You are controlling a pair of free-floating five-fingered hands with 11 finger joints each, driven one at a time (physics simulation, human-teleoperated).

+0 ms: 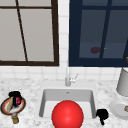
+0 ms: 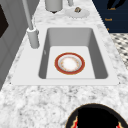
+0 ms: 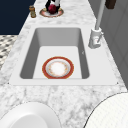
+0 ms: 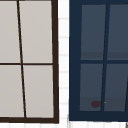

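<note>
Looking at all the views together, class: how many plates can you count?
3: a red-rimmed plate in the sink, a brown-rimmed plate under the left hand, and a white plate on the right counter.

I read the counter (image 2: 50, 97) as speckled grey-white marble, smooth and matt. Sink (image 2: 98, 53) looks like matt grey moulded composite, no glare on its walls. Faucet (image 3: 96, 37), centre of frame, looks like pale brushed metal. Plate in the basin (image 3: 58, 68): glazed ceramic, red-brown rim, pale centre. Red ball (image 1: 67, 115), lower centre, is smooth plastic-like, evenly matt. Both hands, left hand (image 1: 15, 95) and right hand (image 1: 102, 114), look like matt black rubber or plastic. White plate (image 1: 117, 108), lower right, is plain glazed ceramic. Canister (image 1: 123, 82) looks like dull grey metal. Wall behind is glossy white tile.
</note>
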